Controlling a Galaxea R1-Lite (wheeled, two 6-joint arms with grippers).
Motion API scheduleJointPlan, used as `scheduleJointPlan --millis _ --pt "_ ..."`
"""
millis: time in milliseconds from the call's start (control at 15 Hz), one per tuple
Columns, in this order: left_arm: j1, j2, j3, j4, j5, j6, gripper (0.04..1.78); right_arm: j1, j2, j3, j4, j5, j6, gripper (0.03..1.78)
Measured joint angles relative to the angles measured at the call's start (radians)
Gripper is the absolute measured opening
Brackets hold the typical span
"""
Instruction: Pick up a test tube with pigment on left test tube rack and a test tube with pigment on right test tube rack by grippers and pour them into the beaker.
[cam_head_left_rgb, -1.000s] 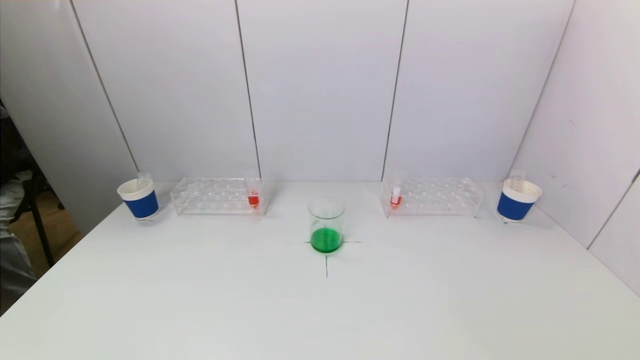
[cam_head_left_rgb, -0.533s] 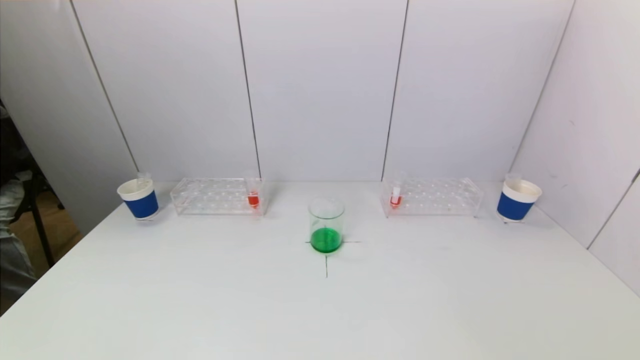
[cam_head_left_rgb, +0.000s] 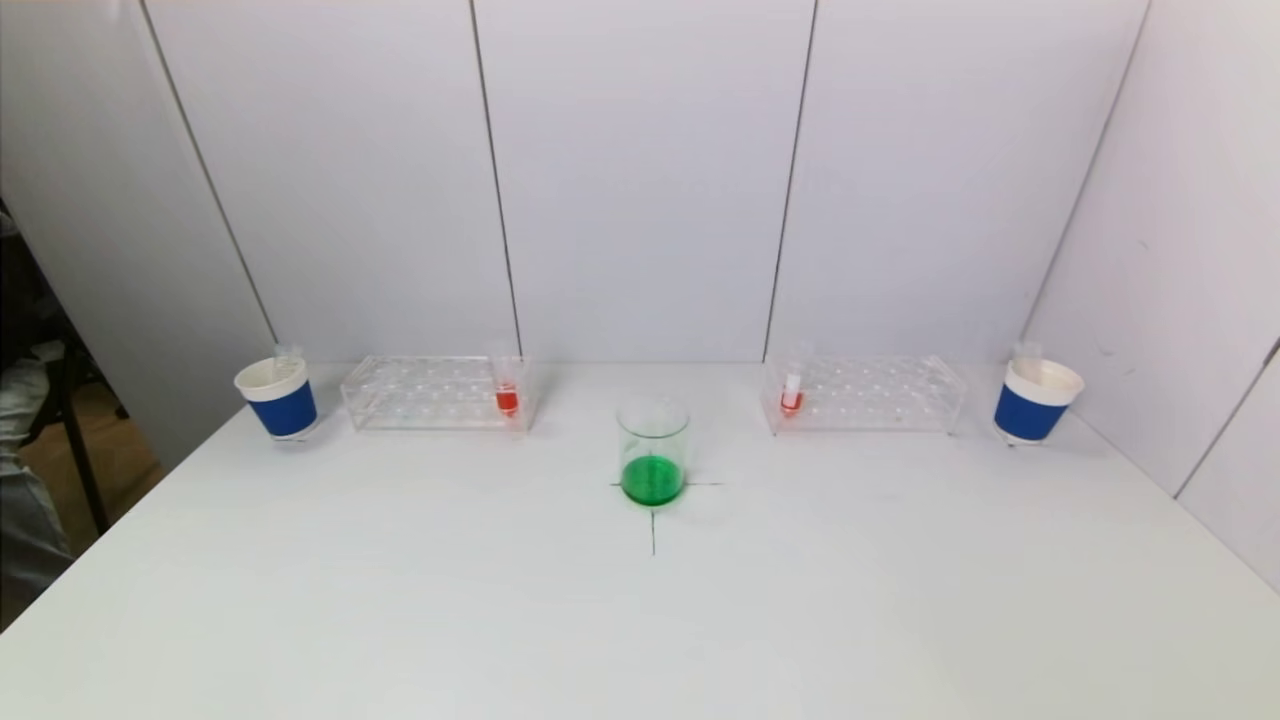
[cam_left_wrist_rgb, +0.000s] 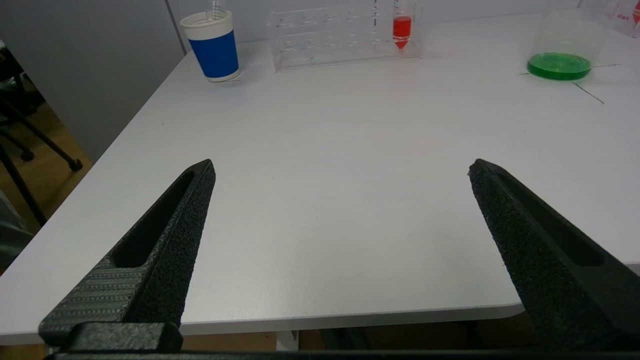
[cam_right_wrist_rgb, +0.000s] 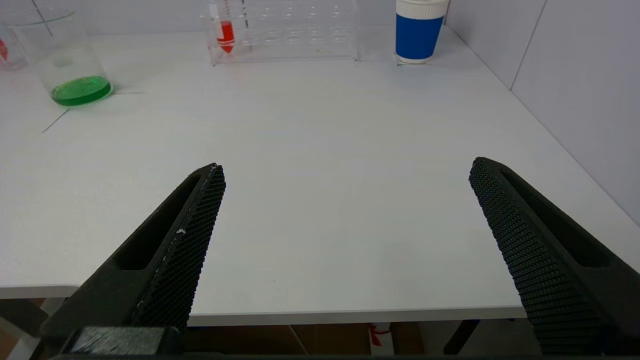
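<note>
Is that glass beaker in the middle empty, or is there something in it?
Partly filled: the beaker stands upright with green liquid only at its bottom, clear glass above.

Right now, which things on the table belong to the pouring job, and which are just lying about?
Job: left rack with red tube; right rack with red tube; beaker.
Lying about: left blue cup; right blue cup.

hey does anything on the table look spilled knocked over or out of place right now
Nothing stands out. The beaker stands upright on the table with green liquid inside, each rack holds one red tube upright, and both blue cups are standing. No puddles show.
</note>
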Motion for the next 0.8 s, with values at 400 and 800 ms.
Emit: scheduleJointPlan --millis 400,800 --pt "0.000 0.000 0.000 0.000 0.000 0.000 1.77 0.000 0.000 0.000 0.000 -0.003 0.001 1.77" --pt "0.000 0.000 0.000 0.000 0.000 0.000 1.77 0.000 0.000 0.000 0.000 -0.001 0.001 1.77"
